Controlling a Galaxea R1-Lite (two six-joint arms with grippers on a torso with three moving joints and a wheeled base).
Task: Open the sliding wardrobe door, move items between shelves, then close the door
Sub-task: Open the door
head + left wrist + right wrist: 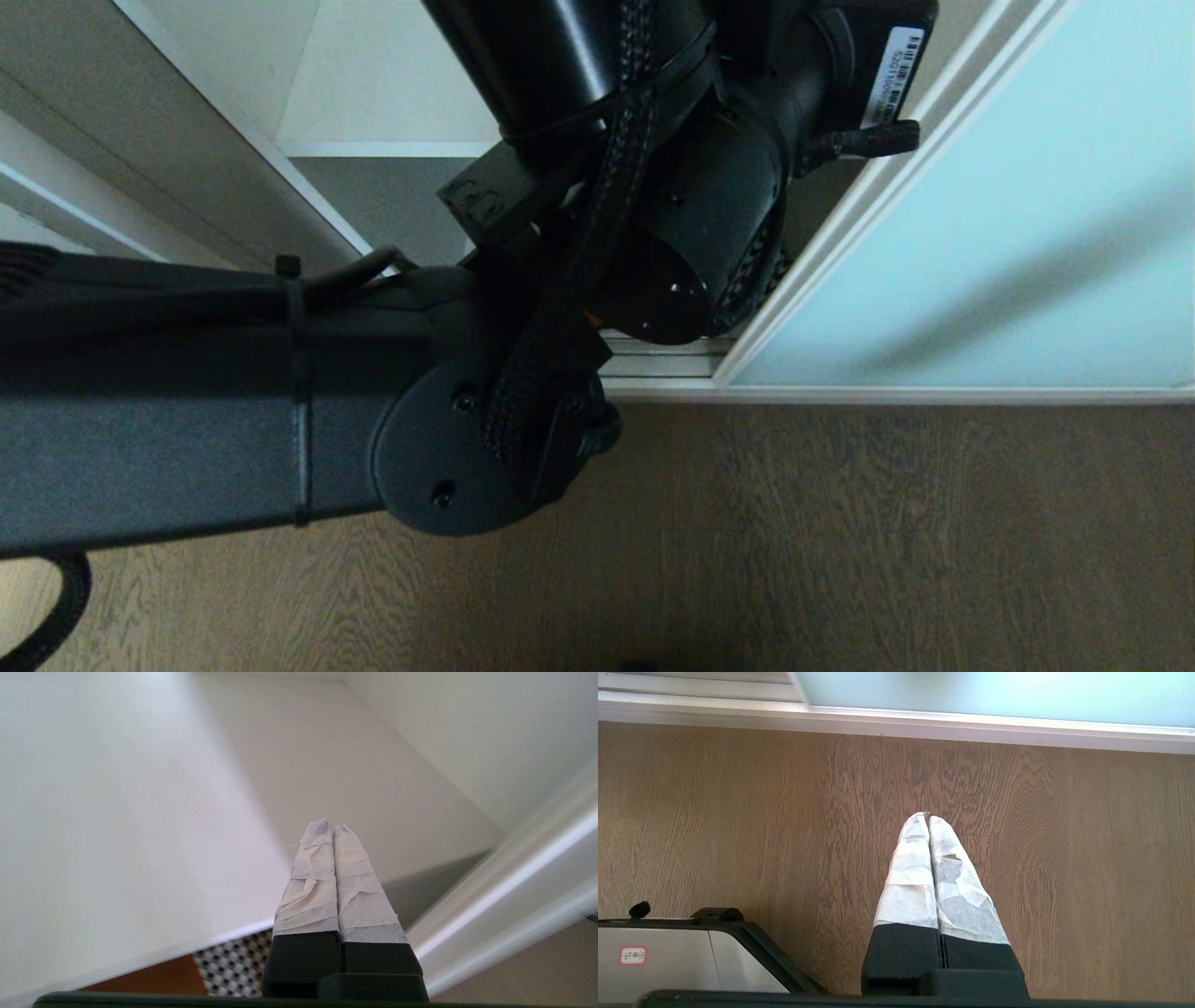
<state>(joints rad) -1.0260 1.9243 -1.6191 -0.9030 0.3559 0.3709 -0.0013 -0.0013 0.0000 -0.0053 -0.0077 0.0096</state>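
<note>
Head view: the left arm (233,411) crosses the frame and reaches up into the wardrobe opening; its hand is out of sight here. The sliding wardrobe door (1008,233) stands pushed to the right of the arm, its silvery frame (822,252) running just beside the arm's wrist housing. One of the shelves (392,103) shows above the arm, bare on the part visible.

Left wrist view: the left hand (332,828) has its taped fingers (310,882) pressed together, pinching nothing. It points into the compartment, over a white shelf board (140,835). The cushion (233,966) lies under that board; only a houndstooth strip and a rust-brown patch show.

Judgement: the cushion looks soft, light and compressible, fabric giving good friction. A pinch on the black-edged rim nearest the opening should serve; the fingers must first spread.

Right wrist view: the right hand (928,819) hangs over the wooden floor (738,826), fingers pressed together, empty, well apart from the door.
</note>
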